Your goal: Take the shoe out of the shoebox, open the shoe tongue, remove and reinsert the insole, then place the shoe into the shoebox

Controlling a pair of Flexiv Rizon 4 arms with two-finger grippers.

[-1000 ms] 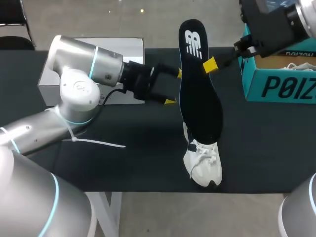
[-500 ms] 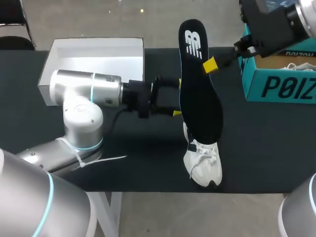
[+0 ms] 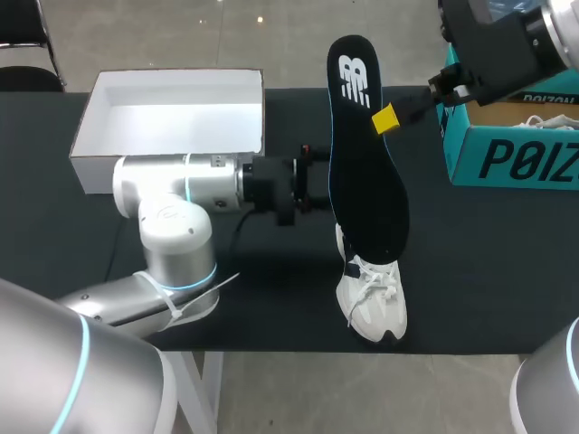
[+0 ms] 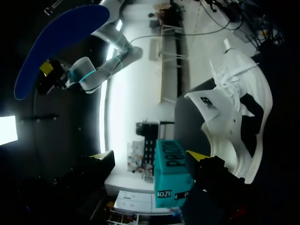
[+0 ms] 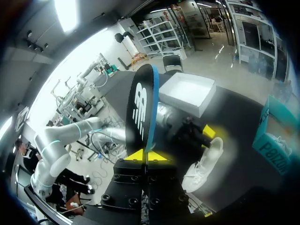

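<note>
Right claw [image 3: 384,117] clamped on insole [image 3: 366,181]; left claw [image 4: 146,157] apart. We should brace the shoe [image 3: 371,298] before reinserting.

Our right gripper [image 3: 386,118], reaching in from the far right corner, pinches the black insole [image 3: 366,190] at its edge and holds it on end above the white shoe [image 3: 372,303], which lies on the black table [image 3: 470,262]. Our left arm [image 3: 181,194] stretches across the table, the left gripper [image 3: 308,176] just beside the insole, near the open white box [image 3: 167,113]. The teal shoebox [image 3: 507,158] stands at the far right.
</note>
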